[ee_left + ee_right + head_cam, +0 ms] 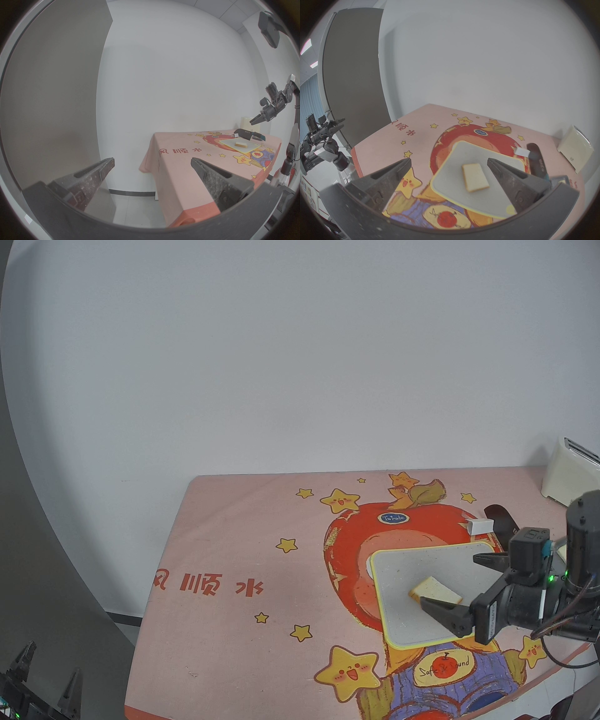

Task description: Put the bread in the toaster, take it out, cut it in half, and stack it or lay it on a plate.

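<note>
Nearest, off the tabletop's [219,540] near left corner, the left claw [152,161] hangs with its fingers spread wide and nothing between them, well apart from everything the task needs. The right claw [449,579] is by far the nearer one: it hovers above the near right part of the cutting board [400,571], fingers parted and empty. The bread [434,590], one pale slice, lies flat on that board, below and just ahead of the fingertips. In the right wrist view the slice sits in the gap between the two fingers, its long axis running roughly along the way the claw points, so the fingers would likely close across its shorter width once the claw comes down. From the left wrist view the right claw stands clearly above the board, not touching it. In the head view the lower finger covers the slice's near corner. Beyond the board's far right corner lie a small white block [480,526] and a dark oblong thing, probably a knife [500,520]; whether its blade is bare or sheathed is hard to tell. Farthest, at the tabletop's far right corner, stands the cream toaster [572,474], cut off by the picture's edge, its slots barely legible.
</note>
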{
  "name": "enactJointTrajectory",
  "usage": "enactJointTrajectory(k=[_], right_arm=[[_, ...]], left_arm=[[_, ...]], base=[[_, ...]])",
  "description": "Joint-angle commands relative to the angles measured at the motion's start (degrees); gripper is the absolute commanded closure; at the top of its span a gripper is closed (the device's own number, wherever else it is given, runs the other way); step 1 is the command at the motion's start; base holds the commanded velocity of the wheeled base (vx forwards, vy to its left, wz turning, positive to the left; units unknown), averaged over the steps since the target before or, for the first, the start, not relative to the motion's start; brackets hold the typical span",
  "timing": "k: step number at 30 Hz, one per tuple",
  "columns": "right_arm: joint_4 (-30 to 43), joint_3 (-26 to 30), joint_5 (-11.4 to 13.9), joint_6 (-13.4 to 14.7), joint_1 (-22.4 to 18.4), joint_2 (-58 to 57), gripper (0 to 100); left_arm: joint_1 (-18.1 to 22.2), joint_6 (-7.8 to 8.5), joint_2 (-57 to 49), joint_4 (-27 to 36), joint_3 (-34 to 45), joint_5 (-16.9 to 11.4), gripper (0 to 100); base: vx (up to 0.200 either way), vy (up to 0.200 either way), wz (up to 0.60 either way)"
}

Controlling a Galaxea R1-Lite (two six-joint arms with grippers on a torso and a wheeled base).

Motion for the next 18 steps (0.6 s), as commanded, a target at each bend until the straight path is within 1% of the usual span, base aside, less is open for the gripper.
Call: enactJointTrajectory(k=[1,2,5,9,11,18], right_arm=[[0.13,-0.70,1.18,0.48,-0.38,4.66,0],[-0.30,-0.09,1.62,0.74,-0.47,5.98,0],[-0.30,0.09,1.44,1.01,-0.65,7.39,0],[-0.30,0.00,0.82,3.73,-0.65,9.41,0],[-0.22,-0.09,0.65,4.35,-0.74,10.38,0],[-0.30,0.00,0.74,4.61,-1.44,13.72,0]], left_arm=[[-0.06,0.03,-0.01,-0.04,1.01,0.04,0],[-0.06,0.03,-0.01,-0.04,1.01,0.04,0],[-0.06,0.03,-0.01,-0.04,1.01,0.04,0],[-0.06,0.03,-0.01,-0.04,1.01,0.04,0],[-0.06,0.12,-0.01,-0.04,1.01,0.04,0],[-0.06,0.03,-0.01,-0.04,1.01,0.04,0]], base=[[0.000,0.000,0.00],[0.000,0.000,0.00],[0.000,0.000,0.00],[0.000,0.000,0.00],[0.000,0.000,0.00],[0.000,0.000,0.00]])
